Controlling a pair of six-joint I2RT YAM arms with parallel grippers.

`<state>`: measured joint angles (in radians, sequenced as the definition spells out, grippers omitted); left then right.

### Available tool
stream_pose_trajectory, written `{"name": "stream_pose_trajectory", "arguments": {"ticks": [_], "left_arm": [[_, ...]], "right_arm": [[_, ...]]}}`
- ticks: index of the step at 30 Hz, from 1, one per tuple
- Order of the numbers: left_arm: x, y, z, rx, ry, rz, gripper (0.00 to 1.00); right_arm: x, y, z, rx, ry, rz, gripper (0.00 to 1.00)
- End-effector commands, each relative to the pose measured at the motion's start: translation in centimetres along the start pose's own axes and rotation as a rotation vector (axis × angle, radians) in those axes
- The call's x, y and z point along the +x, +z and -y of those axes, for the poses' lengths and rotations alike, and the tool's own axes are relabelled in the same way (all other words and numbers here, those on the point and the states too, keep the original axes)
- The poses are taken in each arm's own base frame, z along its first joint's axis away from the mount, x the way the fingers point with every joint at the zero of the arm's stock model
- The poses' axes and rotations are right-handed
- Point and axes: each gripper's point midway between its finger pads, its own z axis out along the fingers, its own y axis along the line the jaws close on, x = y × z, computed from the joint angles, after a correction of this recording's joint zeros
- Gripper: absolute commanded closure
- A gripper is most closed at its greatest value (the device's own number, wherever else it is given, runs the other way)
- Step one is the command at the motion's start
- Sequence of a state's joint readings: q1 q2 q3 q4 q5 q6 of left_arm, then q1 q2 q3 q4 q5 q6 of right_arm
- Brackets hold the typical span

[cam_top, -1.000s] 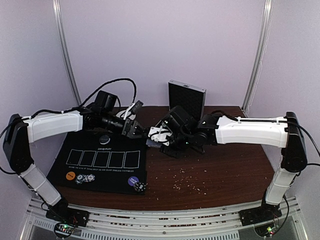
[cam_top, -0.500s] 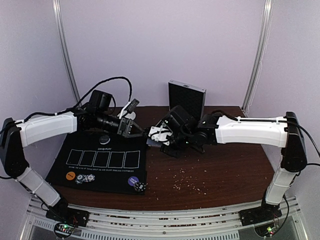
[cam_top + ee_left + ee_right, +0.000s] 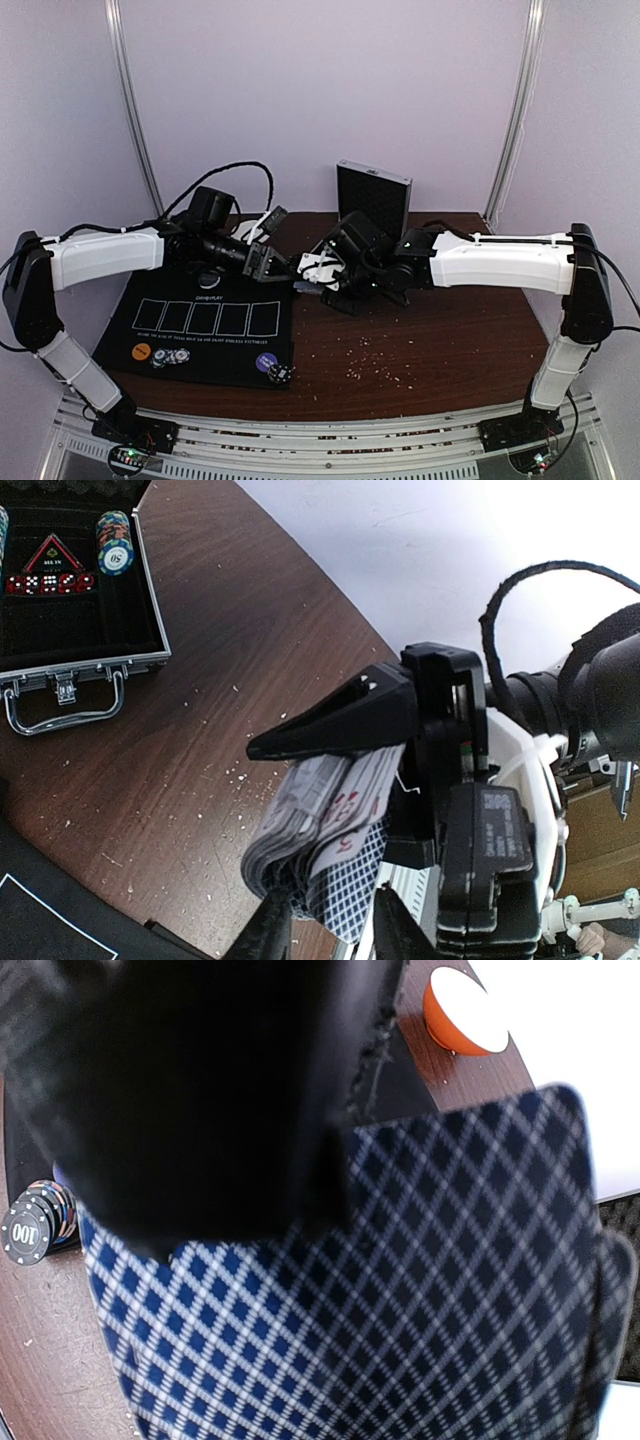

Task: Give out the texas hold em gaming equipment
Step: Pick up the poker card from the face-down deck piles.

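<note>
My right gripper (image 3: 306, 276) is shut on a deck of blue diamond-backed playing cards (image 3: 320, 820) and holds it above the brown table, next to the mat's right edge. The top card's back (image 3: 380, 1290) fills the right wrist view under a black finger (image 3: 200, 1090). My left gripper (image 3: 266, 262) is open, and its fingertips (image 3: 270, 930) stand on either side of the deck's lowest hanging card corner. On the black mat (image 3: 120, 335) lie an orange disc (image 3: 141, 352), striped chips (image 3: 172, 356), a purple disc (image 3: 267, 362), another chip (image 3: 281, 374) and a black disc (image 3: 209, 279).
An open metal-edged case (image 3: 70, 610) with a chip stack (image 3: 113, 542) and red dice lies on the table; its lid (image 3: 373, 195) stands upright at the back. White crumbs dot the wood. An orange bowl (image 3: 460, 1010) and a 100 chip stack (image 3: 35, 1225) show past the deck's edges.
My left gripper lifted and drew back a little, then came down again to the deck. The right gripper has held still with the deck.
</note>
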<state>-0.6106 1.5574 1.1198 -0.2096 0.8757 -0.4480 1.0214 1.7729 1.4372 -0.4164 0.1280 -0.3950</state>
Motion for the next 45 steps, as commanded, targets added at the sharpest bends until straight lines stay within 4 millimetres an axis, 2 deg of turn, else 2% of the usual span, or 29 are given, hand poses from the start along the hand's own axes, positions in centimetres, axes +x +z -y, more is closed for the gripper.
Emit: {"name": "stream_pose_trajectory", "arguments": {"ticks": [1, 4, 11, 18, 24, 32, 45], "left_arm": [[-0.8, 0.4, 0.1, 0.010, 0.033, 0.025, 0.74], [-1.1, 0.4, 0.4, 0.026, 0.038, 0.027, 0.83], [-0.9, 0.6, 0.1, 0.015, 0.039, 0.018, 0.87], [-0.8, 0.7, 0.2, 0.029, 0.033, 0.011, 1.00], [-0.9, 0.1, 1.0, 0.038, 0.048, 0.018, 1.00], [-1.1, -0.5, 0.5, 0.005, 0.053, 0.024, 1.00], [-1.3, -0.5, 0.4, 0.003, 0.078, 0.030, 1.00]], "right_arm": [[-0.5, 0.1, 0.5, 0.016, 0.004, 0.005, 0.56], [-0.4, 0.2, 0.5, 0.015, 0.006, 0.002, 0.57], [-0.5, 0.1, 0.6, 0.018, 0.005, 0.006, 0.57], [-0.4, 0.1, 0.6, 0.019, 0.005, 0.003, 0.57], [0.2, 0.1, 0.8, 0.027, 0.009, -0.007, 0.57], [1.0, -0.2, 1.4, 0.039, 0.028, -0.016, 0.57], [0.9, -0.1, 1.3, 0.029, 0.034, -0.007, 0.58]]}}
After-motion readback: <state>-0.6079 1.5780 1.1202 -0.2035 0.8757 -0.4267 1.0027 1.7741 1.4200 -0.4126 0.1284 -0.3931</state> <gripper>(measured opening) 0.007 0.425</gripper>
